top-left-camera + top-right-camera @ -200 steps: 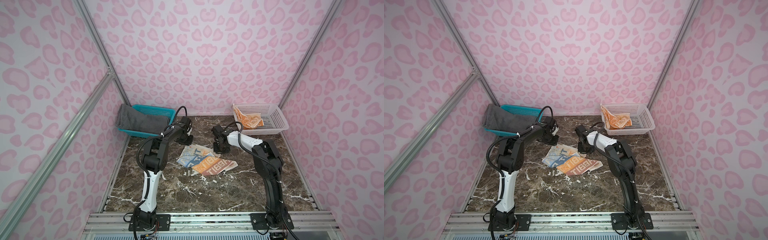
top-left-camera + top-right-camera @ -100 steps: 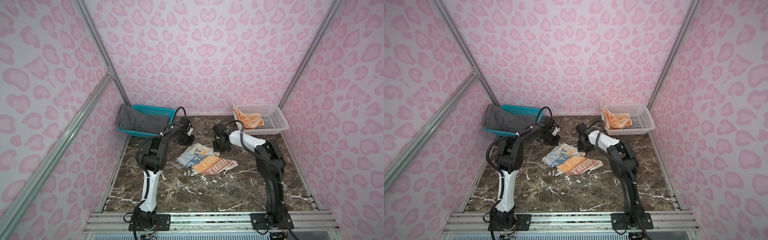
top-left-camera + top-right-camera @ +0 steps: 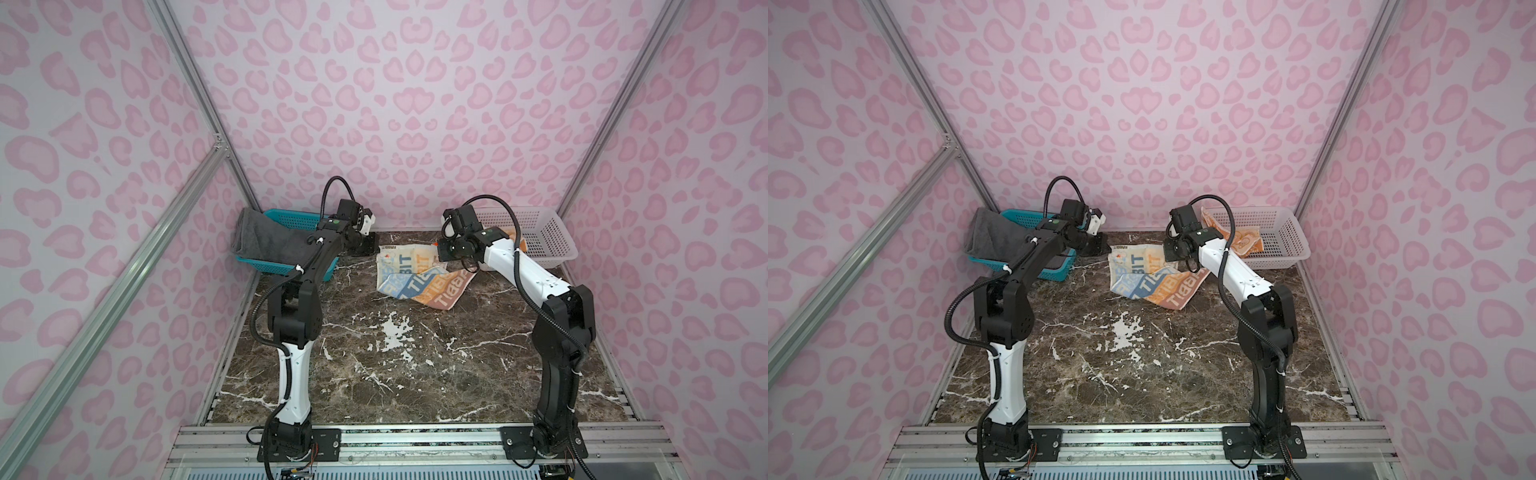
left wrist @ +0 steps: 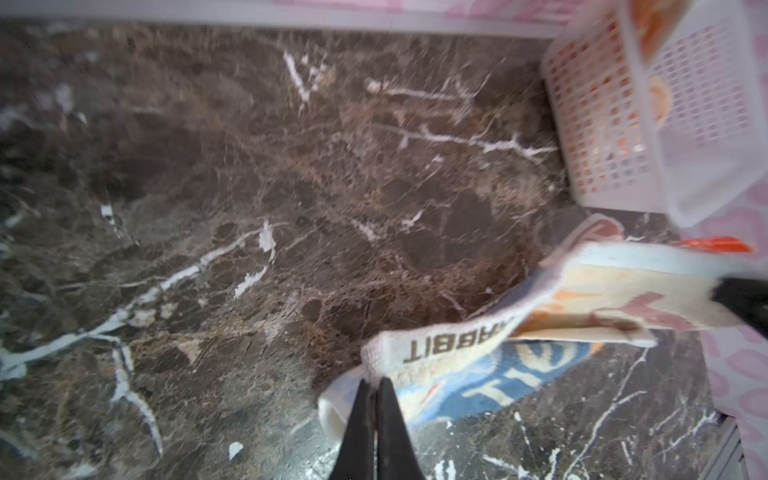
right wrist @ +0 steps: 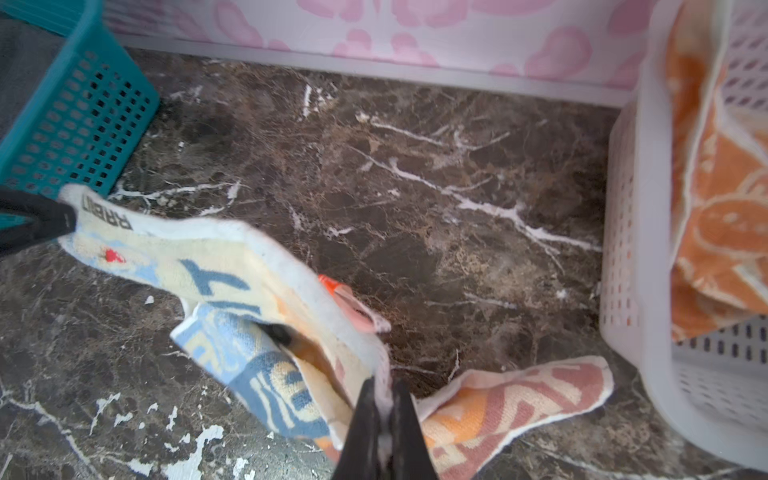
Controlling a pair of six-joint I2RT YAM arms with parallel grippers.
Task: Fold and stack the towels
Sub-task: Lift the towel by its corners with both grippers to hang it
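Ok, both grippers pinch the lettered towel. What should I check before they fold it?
1. Left gripper shut on the lettered towel's corner: ok.
2. Right gripper shut on its far edge: ok.
3. Far edge lifted off the marble table: ok.
4. Near part lying flat: not ok, it is creased.
5. Grey towel in teal basket, orange towel in white basket, both apart from it: ok.

Both arms: lower links upright from their bases, forearms stretched forward and angled toward each other, wrists low at the far end. Left gripper (image 4: 376, 384): jaws pinched tight on a corner of the lettered towel (image 3: 415, 278). Right gripper (image 5: 384, 388): jaws clamped on its opposite edge.
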